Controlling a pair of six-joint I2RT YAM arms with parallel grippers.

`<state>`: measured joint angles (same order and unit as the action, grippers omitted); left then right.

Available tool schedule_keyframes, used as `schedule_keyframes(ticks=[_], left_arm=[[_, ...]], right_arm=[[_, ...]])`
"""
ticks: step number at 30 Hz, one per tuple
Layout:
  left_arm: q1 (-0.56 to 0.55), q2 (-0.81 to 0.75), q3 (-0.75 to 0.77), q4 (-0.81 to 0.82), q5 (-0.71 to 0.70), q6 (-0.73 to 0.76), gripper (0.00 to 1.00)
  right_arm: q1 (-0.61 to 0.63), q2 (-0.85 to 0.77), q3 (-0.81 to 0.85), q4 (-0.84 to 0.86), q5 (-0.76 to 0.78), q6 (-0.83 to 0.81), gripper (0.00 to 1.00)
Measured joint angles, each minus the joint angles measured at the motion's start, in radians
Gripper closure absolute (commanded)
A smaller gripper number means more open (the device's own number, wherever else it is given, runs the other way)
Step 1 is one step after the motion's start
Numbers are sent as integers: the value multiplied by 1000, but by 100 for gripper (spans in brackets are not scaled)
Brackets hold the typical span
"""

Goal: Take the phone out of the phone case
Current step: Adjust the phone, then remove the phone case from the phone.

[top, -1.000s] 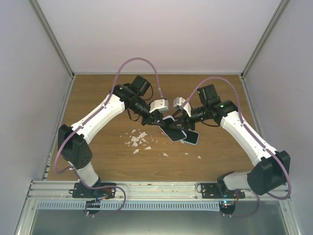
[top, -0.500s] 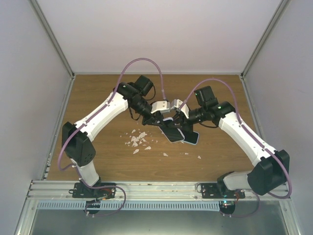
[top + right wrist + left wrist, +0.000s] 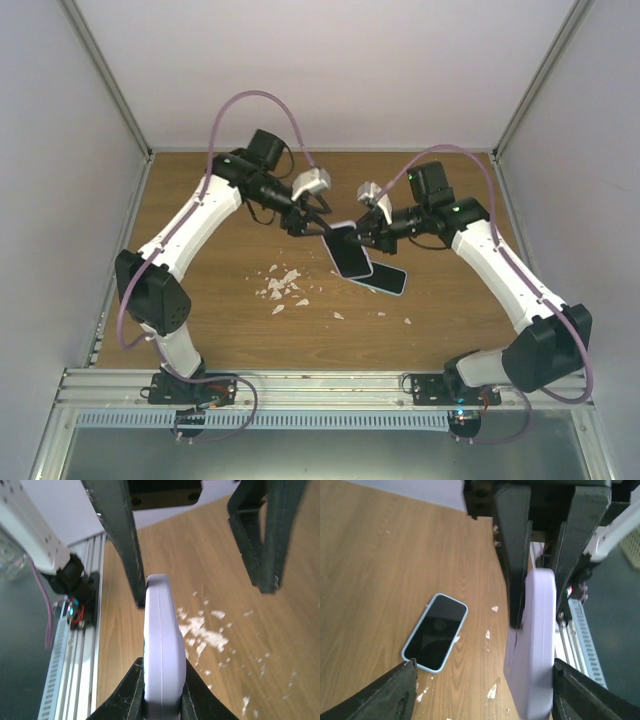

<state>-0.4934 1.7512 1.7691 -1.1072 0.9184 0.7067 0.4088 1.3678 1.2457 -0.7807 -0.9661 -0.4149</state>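
Over on the left, we see the left pincer (image 3: 312, 222) spread wide. Its fingers stand on either side of the lavender phone (image 3: 348, 250) without clamping it. We move to the middle, where the phone hangs tilted above the table (image 3: 200, 300) with its dark face up. Just right of it, the right pincer (image 3: 365, 235) is pressed together on the phone's edge and carries it alone. Below that, a second phone with a light-blue rim lies flat on the wood, apart from the first. We can't quite tell whether it sits in a case, but its dark face looks like a screen.

We can't judge the extraction done, since both things look like phones.

As for the surface, it is brown wood grain scattered with white flecks (image 3: 282, 285), thickest left of centre. Plain white walls (image 3: 330, 70) box in three sides, and an aluminium rail (image 3: 320, 385) runs along the near edge.
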Motion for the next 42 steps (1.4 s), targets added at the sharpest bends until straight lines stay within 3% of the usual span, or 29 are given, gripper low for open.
schedule_keyframes(ticks=[7,11,17,24,31,42], left_arm=[[205,-61,-100,267,192,-267,23],[253,-133,-214,443,228,-417,22],[240,-239,-355,661,246,-588,22],[185,-278,-481,797,223,-701,23],[87,-286,-558,835,168,-751,26],[14,-229,-497,855,45,-799,31]], right_arm=[[-138,15,62,233,-140,280,100],[-196,15,63,440,-196,504,100],[-266,17,49,724,-227,758,99],[-281,20,-119,1085,-240,1086,100],[-281,19,-174,1205,-227,1232,99],[-281,13,-232,1357,-229,1371,100]])
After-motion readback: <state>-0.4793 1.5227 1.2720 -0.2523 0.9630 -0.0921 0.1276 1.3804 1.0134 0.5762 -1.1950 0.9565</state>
